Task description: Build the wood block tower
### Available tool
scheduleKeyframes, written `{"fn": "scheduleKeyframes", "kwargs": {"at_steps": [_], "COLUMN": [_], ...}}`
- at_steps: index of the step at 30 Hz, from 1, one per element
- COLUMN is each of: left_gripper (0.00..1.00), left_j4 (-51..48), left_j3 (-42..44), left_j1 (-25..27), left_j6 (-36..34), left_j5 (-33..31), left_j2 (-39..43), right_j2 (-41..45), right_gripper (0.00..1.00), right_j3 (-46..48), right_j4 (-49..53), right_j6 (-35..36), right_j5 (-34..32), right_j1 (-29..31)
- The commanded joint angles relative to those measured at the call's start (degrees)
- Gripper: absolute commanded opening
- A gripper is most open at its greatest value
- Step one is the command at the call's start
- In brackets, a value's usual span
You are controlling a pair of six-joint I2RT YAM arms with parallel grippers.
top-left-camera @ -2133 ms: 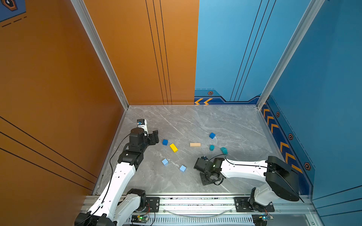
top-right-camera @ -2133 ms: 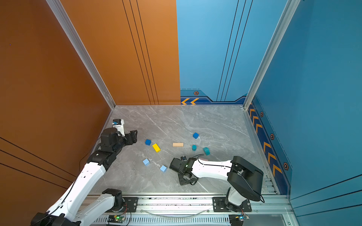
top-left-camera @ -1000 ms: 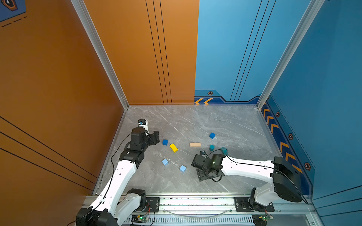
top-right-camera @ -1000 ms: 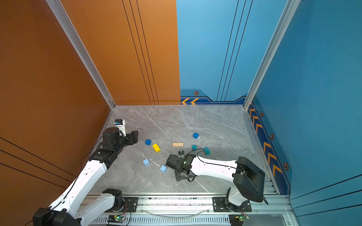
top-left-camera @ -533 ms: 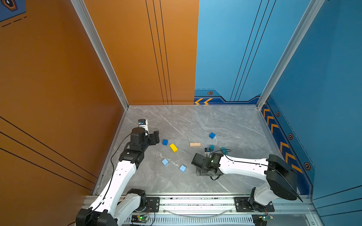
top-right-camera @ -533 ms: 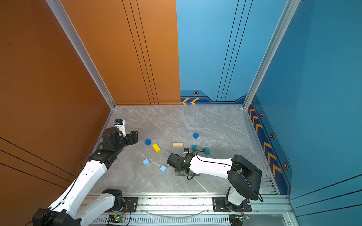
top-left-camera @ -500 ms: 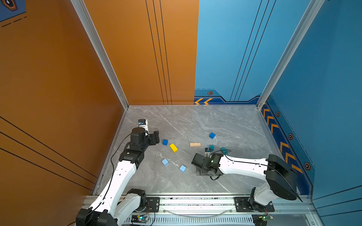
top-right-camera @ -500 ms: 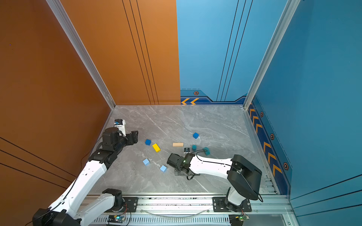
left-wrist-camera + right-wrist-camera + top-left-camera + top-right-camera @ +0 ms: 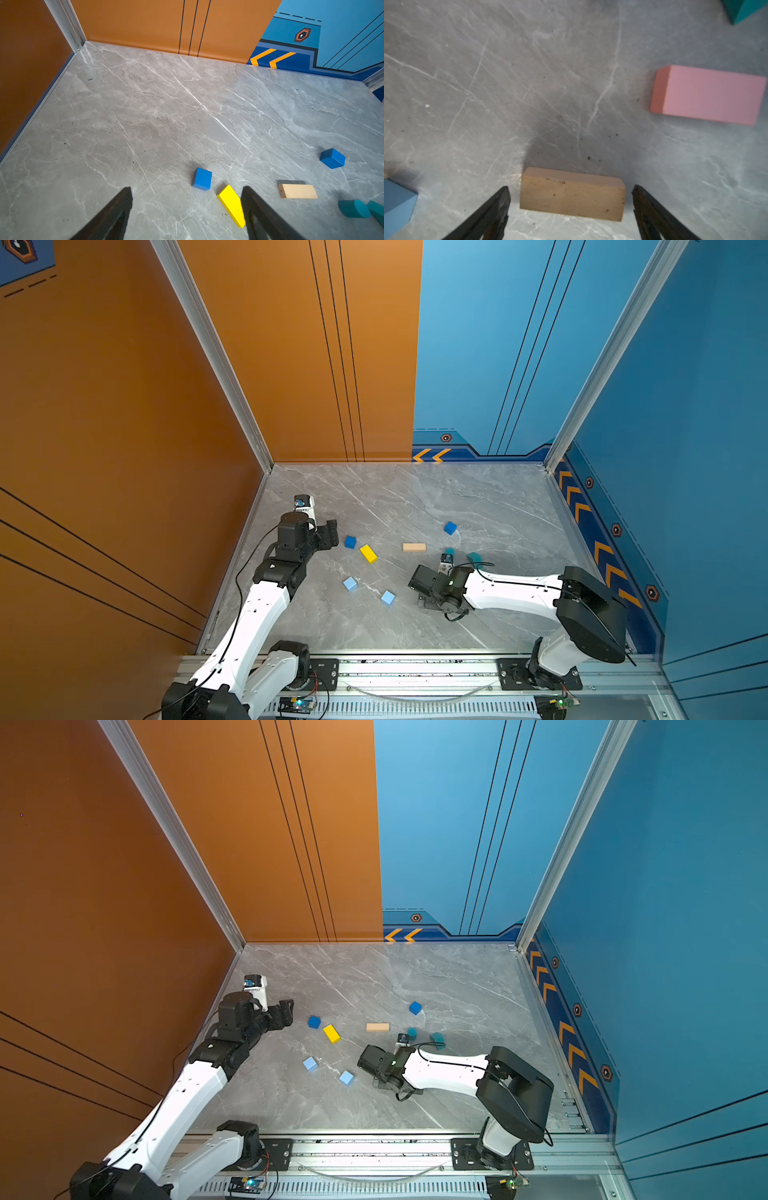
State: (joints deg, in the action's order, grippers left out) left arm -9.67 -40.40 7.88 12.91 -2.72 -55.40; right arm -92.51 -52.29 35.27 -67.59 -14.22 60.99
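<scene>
Right arm (image 9: 511,593) shifts deeper
The right gripper (image 9: 571,188) has moved slightly deeper across the grey table (image 9: 415,497), closing on the tan wooden block.

Yellow bar (image 9: 368,553) beside dark blue cube (image 9: 350,542)

Grey marbled worktop (image 9: 415,497), pale veins, dark specks on it. Orange wall panels (image 9: 291,344) on the left and rear-left, blue wall panels (image 9: 478,344) rear-right and right. Dark blue skirting (image 9: 432,455) with yellow chevrons. Aluminium corner post (image 9: 216,356). Aluminium rail (image 9: 415,672) along the front edge.
</scene>
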Motion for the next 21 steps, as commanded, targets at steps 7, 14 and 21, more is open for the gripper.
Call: {"fn": "scheduleKeyframes", "kwargs": {"at_steps": [7,14,21], "left_gripper": [0.84,0.84,0.84], "left_j4": [1.08,1.15,0.89], "left_j3": [0.76,0.72,0.68], "left_j1": [-0.32,-0.34,-0.49], "left_j6": [-1.28,-1.48,-1.42], "left_j5": [-0.52,-0.56,-0.53], "left_j2": [0.88,0.85,0.80], "right_j2": [-2.64,-3.37,-5.59], "right_gripper": [0.82,0.74,0.73], "right_j3": [0.22,-0.62,-4.56], "right_j4": [-0.20,1.17,2.70], "right_j6": [-0.43,0.74,5.29], "right_j5": [-0.05,-0.66,-1.20], "right_j1": [-0.39,-0.43,-0.47]}}
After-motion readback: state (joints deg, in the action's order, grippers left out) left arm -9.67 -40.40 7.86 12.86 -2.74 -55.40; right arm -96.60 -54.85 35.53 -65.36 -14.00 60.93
